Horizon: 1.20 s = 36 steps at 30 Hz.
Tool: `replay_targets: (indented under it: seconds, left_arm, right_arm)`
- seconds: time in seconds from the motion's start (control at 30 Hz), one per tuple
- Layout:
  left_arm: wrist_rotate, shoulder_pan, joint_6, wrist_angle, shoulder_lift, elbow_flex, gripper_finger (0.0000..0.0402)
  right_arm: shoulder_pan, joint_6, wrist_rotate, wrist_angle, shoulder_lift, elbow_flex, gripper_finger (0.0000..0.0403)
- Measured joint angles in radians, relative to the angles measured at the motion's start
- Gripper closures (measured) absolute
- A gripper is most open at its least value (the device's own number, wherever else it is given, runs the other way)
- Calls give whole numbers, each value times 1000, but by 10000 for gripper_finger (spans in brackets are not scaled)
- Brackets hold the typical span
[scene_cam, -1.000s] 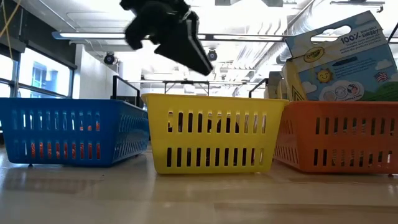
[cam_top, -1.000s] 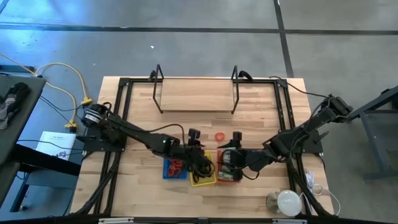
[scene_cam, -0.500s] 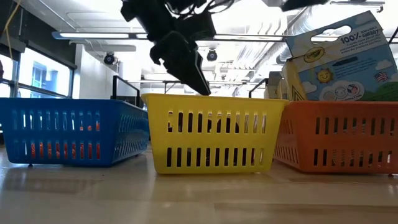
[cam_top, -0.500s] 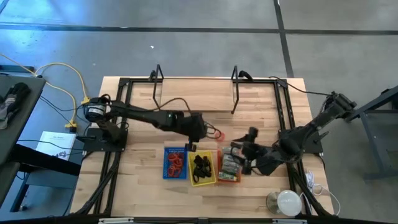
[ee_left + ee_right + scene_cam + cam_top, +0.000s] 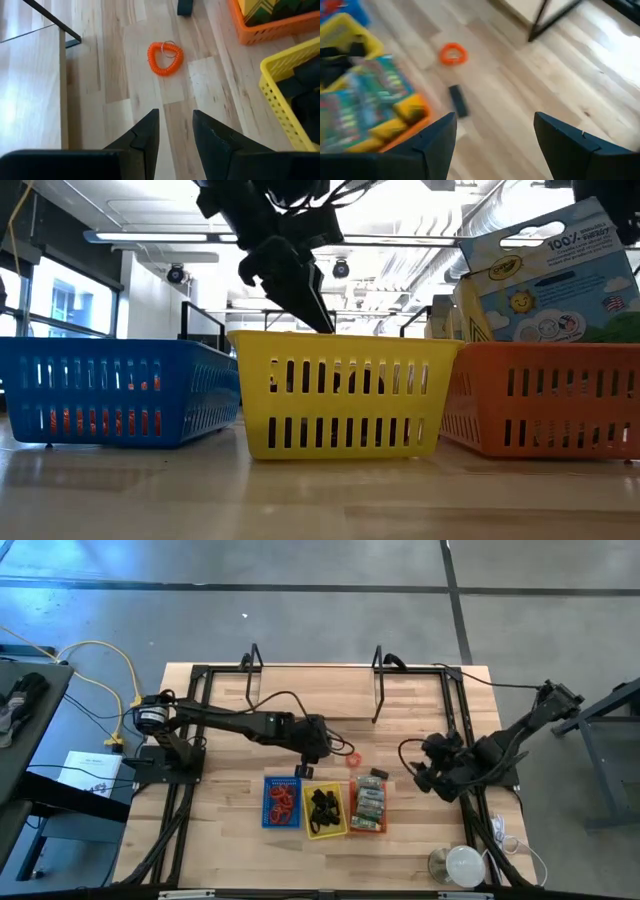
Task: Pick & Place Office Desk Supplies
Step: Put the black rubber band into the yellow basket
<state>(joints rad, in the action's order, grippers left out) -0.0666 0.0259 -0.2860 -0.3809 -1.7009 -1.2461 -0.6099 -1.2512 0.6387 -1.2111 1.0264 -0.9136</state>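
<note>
An orange coiled loop [image 5: 165, 51] with a small ring lies flat on the bare wood [image 5: 352, 757], past the far side of the trays. My left gripper [image 5: 175, 114] hangs open a little to the left of it [image 5: 322, 750], slanting down toward it with nothing between its fingers. A small black piece [image 5: 458, 100] lies by the orange tray's far end [image 5: 378, 773]. Red loops fill the blue tray [image 5: 282, 802], black pieces the yellow tray [image 5: 325, 810]. My right gripper [image 5: 495, 122] is partly open and empty, right of the orange tray [image 5: 418, 770].
The orange tray [image 5: 352, 825] holds crayon boxes, one standing up [image 5: 545, 275]. A black metal frame [image 5: 315, 690] stands toward the far edge. A round white object [image 5: 462, 865] sits at the near right corner. Bare wood lies between the trays and the frame.
My left gripper has swung from above the yellow tray toward the table's far edge and now stands beside the orange loop. My right gripper has drawn back from over the orange tray toward the table's right edge, rolling as it went. The trays and the loop stayed put.
</note>
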Motion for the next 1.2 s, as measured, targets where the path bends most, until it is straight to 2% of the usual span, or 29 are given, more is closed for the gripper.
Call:
replay_targets:
  seconds: [0.13,0.27,0.57,0.73,1.0,1.2]
  left_arm:
    - [-3,13,-40,4,32,0,291]
    - [22,30,-32,28,79,0,291]
    - [316,52,70,127,102,0,291]
    - [475,34,152,195,101,0,291]
    - [476,-6,132,222,101,0,291]
    - [476,-13,130,230,101,0,291]
  right_arm:
    - [44,-66,5,52,-24,96,149]
    - [107,-56,-70,151,-22,176,149]
    - [236,177,-200,545,-8,367,149]
    - [281,242,-244,718,1,464,149]
    - [295,418,-279,901,18,556,149]
    - [296,591,-293,1081,96,605,149]
